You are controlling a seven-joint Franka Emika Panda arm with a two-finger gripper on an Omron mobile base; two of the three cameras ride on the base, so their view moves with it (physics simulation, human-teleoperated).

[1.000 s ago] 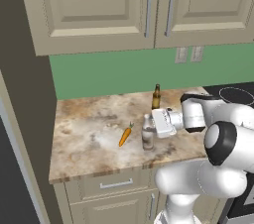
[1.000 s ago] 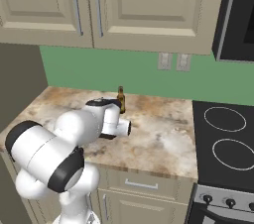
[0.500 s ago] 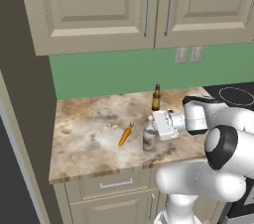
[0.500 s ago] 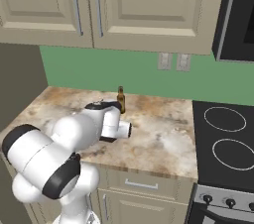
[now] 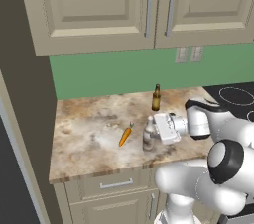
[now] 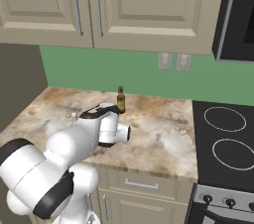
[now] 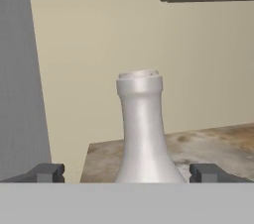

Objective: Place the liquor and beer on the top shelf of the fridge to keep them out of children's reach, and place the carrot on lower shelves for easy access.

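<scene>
One pale grey-white liquor bottle, upright

On the table, the liquor stands upright near the front edge with the carrot lying just to its left. The beer is further back, by the wall. The claw sits level right at the liquor, one finger either side of it.

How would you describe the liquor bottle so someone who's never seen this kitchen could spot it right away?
Look at the marbled brown counter under the beige wall cabinets. Near its front edge, right of the orange carrot, stands the liquor bottle, with the open gripper at it. It is pale grey-white and broad-bodied, unlike the slim dark beer bottle farther back.
</scene>
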